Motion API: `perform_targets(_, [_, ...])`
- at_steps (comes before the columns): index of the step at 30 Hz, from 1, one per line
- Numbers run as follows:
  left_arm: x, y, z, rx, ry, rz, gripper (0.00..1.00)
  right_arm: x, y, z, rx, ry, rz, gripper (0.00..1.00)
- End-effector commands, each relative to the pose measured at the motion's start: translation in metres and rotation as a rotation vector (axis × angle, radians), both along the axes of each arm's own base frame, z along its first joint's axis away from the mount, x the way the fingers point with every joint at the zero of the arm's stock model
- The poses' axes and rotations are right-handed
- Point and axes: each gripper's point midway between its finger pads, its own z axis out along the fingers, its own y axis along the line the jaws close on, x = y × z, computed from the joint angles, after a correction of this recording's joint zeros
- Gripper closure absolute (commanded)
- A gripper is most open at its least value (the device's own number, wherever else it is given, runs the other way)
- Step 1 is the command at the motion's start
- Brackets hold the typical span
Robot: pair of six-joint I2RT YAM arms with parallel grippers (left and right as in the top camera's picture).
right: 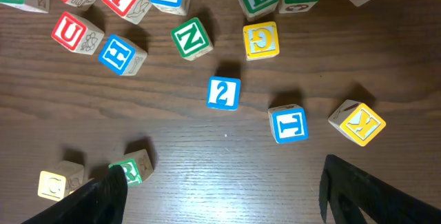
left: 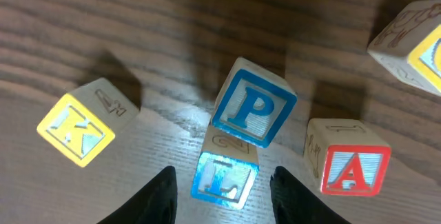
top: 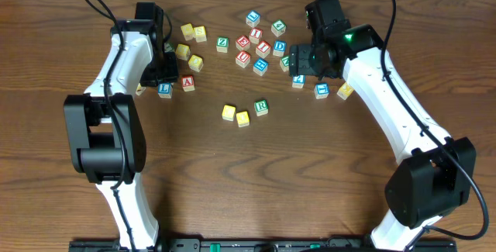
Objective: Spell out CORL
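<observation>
The left claw [left: 222, 174] hangs low over the table [left: 103, 31] with its two dark fingers [left: 155, 196] spread, one on each side of the L block [left: 224, 180]. A sliver of wood grain shows between each finger and the block, so the claw is not pinching it. The L block, white with a blue letter, sits at the bottom centre of the left wrist view. In the overhead view it lies left of centre, close against the left arm. A blue P block [left: 253, 107] stands tilted just above it in the frame, its lower corner meeting the L block's top edge. A red A block [left: 350, 163] sits just to the right, apart from both. A yellow K block [left: 77, 122] lies well off to the left.

Near the middle of the overhead view three blocks form a short row. The left yellow block [top: 228, 112] and the right yellow block [top: 243, 118] sit close together, and the R block [top: 261, 107], white with a green letter, is just to their right. The letters on the yellow ones are too small to read.

The right claw [right: 224, 172] hangs in the upper right of the overhead view among scattered blocks, its fingers spread wide over bare wood.
</observation>
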Motion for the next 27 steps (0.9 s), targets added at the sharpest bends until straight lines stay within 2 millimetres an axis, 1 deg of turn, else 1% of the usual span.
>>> perform_targets(1, [-0.010, 0.000, -0.014, 0.007, 0.030, -0.040, 0.57, 0.002, -0.005, -0.001, -0.029, -0.007, -0.002, 0.15])
perform_targets(5, [-0.014, 0.000, -0.024, 0.007, 0.034, -0.043, 0.56, 0.002, -0.005, -0.001, -0.029, -0.007, -0.002, 0.15])
perform_targets(8, [-0.014, 0.000, -0.027, 0.007, 0.029, -0.043, 0.57, 0.002, -0.005, -0.001, -0.029, -0.007, -0.002, 0.15])
perform_targets(11, [-0.014, -0.006, -0.031, -0.027, 0.022, -0.047, 0.57, 0.002, -0.005, -0.001, -0.029, -0.007, -0.002, 0.15])
perform_targets(16, [-0.015, -0.006, -0.037, -0.027, 0.019, -0.048, 0.58, 0.002, -0.005, -0.001, -0.030, -0.007, -0.002, 0.15])
perform_targets(17, [-0.015, -0.006, -0.037, -0.027, 0.020, -0.048, 0.64, 0.002, -0.006, -0.001, -0.031, -0.007, -0.003, 0.15])
perform_targets(19, [-0.015, -0.006, -0.037, -0.026, 0.018, -0.048, 0.74, 0.003, -0.006, -0.001, -0.032, -0.008, -0.004, 0.15])
perform_targets(24, [-0.013, -0.006, -0.035, -0.026, 0.013, -0.048, 0.73, 0.002, -0.006, -0.001, -0.033, -0.006, -0.004, 0.14])
perform_targets(25, [-0.012, -0.006, -0.032, -0.026, 0.009, -0.048, 0.73, 0.002, -0.006, -0.001, -0.033, -0.007, -0.004, 0.13])
perform_targets(27, [-0.006, -0.006, -0.016, -0.026, -0.013, -0.048, 0.73, 0.002, -0.006, -0.001, -0.033, -0.006, -0.004, 0.13])
